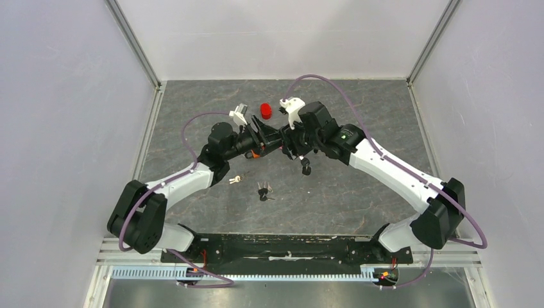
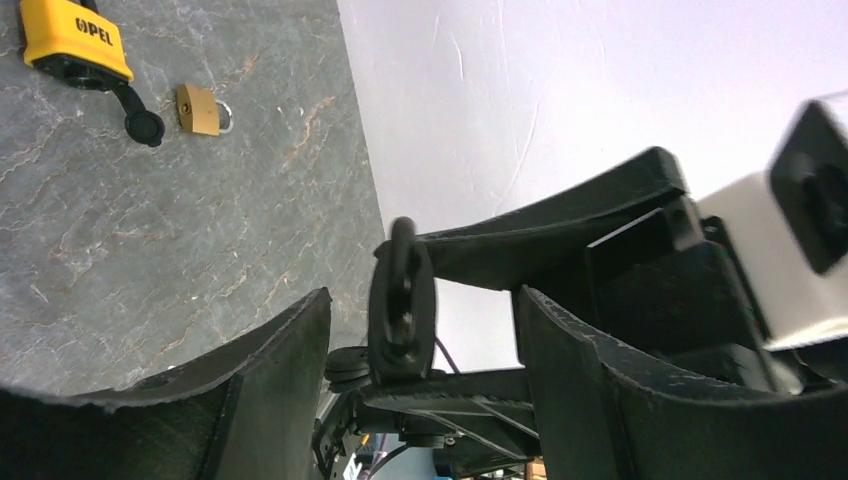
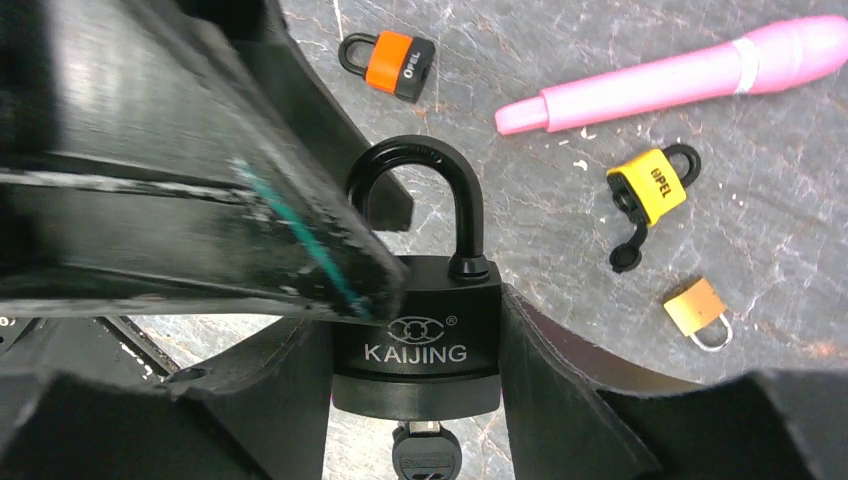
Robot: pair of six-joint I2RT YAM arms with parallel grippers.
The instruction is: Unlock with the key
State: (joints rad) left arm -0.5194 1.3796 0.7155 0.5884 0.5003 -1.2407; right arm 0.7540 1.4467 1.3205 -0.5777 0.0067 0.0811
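The right gripper (image 3: 414,315) grasps the black padlock (image 3: 416,345) by its body, one finger on each side, and holds it above the table (image 1: 359,192) near the middle. The lock's hoop points away from the wrist, and a key (image 3: 424,455) sits in its underside. The left gripper (image 2: 422,300) is released. Its fingers (image 2: 270,370) are spread wide on either side of the padlock's hoop end, and one crosses just beside the hoop. A yellow padlock (image 3: 650,185), a brass padlock (image 3: 698,312) and an orange padlock (image 3: 390,62) lie on the table beside a pink pen (image 3: 680,75).
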